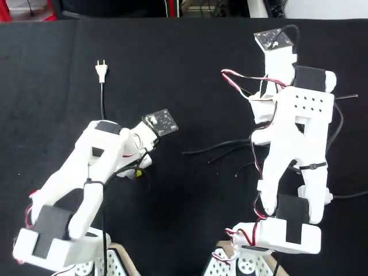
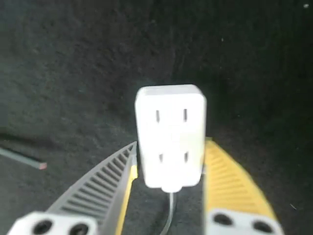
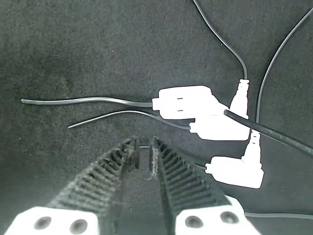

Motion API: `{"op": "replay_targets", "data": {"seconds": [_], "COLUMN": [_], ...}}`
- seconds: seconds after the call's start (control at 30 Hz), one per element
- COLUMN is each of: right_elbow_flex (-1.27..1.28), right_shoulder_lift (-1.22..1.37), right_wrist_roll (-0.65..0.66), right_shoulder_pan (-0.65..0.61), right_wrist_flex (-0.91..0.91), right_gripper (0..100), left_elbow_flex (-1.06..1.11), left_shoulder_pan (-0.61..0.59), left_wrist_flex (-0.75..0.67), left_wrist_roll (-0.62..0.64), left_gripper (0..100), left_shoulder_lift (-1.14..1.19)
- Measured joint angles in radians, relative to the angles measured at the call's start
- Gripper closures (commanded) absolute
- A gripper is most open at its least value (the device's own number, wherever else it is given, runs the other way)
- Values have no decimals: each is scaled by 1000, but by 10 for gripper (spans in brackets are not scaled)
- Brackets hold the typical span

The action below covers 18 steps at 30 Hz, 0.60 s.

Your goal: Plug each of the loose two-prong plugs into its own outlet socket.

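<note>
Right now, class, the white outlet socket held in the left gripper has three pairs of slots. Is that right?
Not quite. The white outlet socket held in the left gripper has two pairs of slots, not three, one pair above the other. The left wrist view shows this.
</note>
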Motion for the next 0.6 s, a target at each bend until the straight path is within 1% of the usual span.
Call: {"op": "replay_targets", "data": {"seconds": [0.2,0.33,0.47,0.6], "right_elbow_flex": [0,-6,-80,-150], "right_shoulder_lift": [0,0,2,2], "right_wrist_roll": [0,0,-21,-89], "right_shoulder_pan": [0,-8,-74,-181], "right_wrist_flex": [3,29,95,106], "right_gripper": [948,948,948,948], "left_elbow_flex": [92,184,273,420], "left_shoulder_pan": [0,-26,-127,-299], "left_wrist_flex": [0,26,92,106], "left_wrist_roll": [9,66,126,195], "left_gripper": [707,706,705,704], "left_shoulder_lift": [-210,-436,-709,-968]}}
